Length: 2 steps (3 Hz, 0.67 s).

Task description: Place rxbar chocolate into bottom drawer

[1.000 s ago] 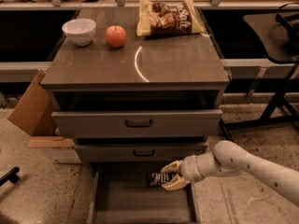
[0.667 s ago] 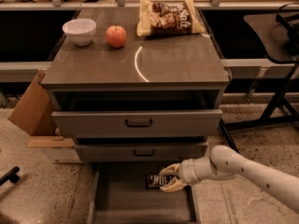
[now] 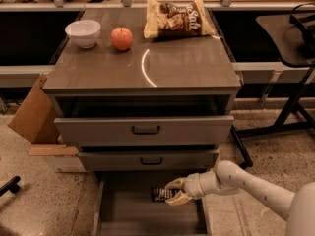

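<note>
Camera view: gripper (image 3: 171,191) low over open bottom drawer (image 3: 100,211), reaching in from right, fingers clenched on rxbar chocolate (image 3: 159,193), held over drawer's back part; apple (image 3: 121,38), bowl (image 3: 83,33) on top.

Cream gripper (image 3: 173,192), over the plain grey bottom drawer (image 3: 147,218), pinches a dark brown bar (image 3: 160,193) with pale lettering. Cabinet (image 3: 187,68) is grey wood-grain with black handles (image 3: 145,130). On top: white bowl (image 3: 83,32), red apple (image 3: 121,38), yellow-and-brown chip bag (image 3: 178,18); floor (image 3: 44,205) is speckled beige.
</note>
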### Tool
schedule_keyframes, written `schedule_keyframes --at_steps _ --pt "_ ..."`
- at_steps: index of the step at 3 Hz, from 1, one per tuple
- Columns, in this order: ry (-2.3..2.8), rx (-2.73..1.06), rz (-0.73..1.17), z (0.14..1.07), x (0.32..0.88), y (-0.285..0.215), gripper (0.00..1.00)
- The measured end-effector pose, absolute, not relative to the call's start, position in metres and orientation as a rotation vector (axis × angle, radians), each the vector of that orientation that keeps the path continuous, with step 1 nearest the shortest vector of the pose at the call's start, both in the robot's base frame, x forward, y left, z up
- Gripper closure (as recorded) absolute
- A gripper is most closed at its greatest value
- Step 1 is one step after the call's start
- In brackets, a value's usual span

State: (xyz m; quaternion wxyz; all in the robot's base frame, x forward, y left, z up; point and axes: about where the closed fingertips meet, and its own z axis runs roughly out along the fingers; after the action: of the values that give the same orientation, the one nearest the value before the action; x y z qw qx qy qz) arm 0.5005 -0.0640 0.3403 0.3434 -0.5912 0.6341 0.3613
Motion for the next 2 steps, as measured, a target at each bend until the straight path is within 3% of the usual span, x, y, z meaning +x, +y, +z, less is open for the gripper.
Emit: schedule_keyframes --at_steps 2 --pt "1.681 -1.464 1.027 0.273 0.508 -0.063 1.0"
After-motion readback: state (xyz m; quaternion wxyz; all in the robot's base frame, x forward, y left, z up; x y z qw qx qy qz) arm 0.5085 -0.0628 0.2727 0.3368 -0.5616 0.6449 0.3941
